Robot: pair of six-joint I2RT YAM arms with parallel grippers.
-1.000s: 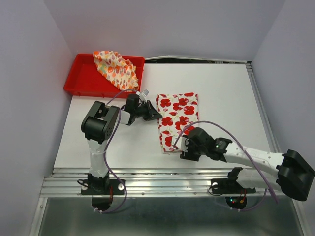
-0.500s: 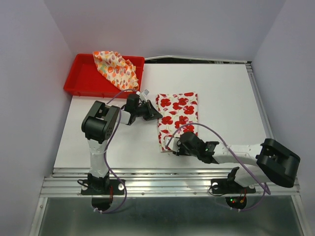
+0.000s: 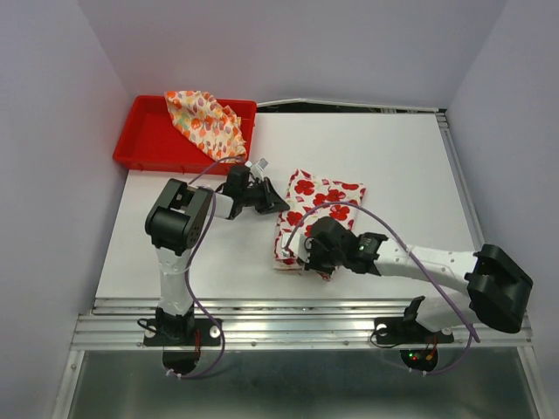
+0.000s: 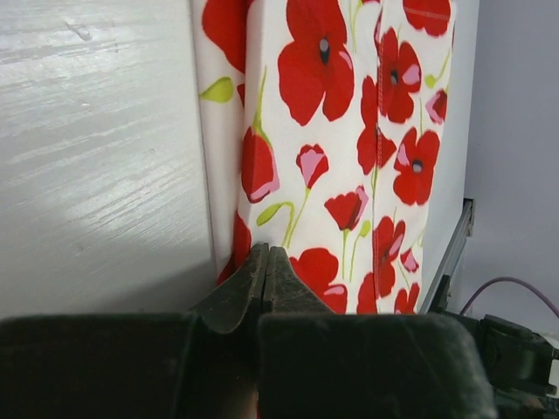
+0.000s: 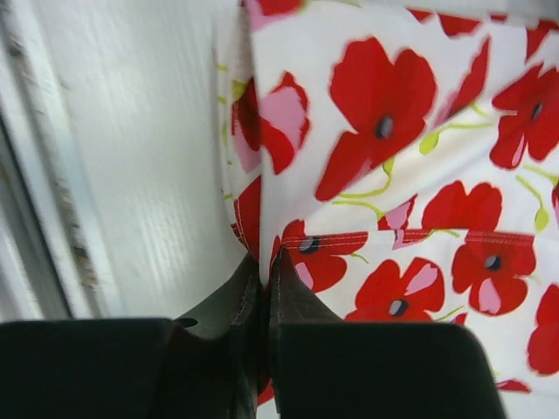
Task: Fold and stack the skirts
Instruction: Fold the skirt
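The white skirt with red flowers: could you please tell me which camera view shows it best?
The top external view: it shows nearly the whole white skirt, rumpled on the table between the left gripper and the right gripper. Each wrist view shows only a close patch of its cloth, pinched at that gripper's tip.

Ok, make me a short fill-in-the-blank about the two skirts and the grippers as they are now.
The cream skirt lies in the ____ tray.
The left gripper and right gripper are both ____ on the flowered skirt.
The flowered skirt lies on the white ____, outside the tray.
Missing words: red; shut; table.
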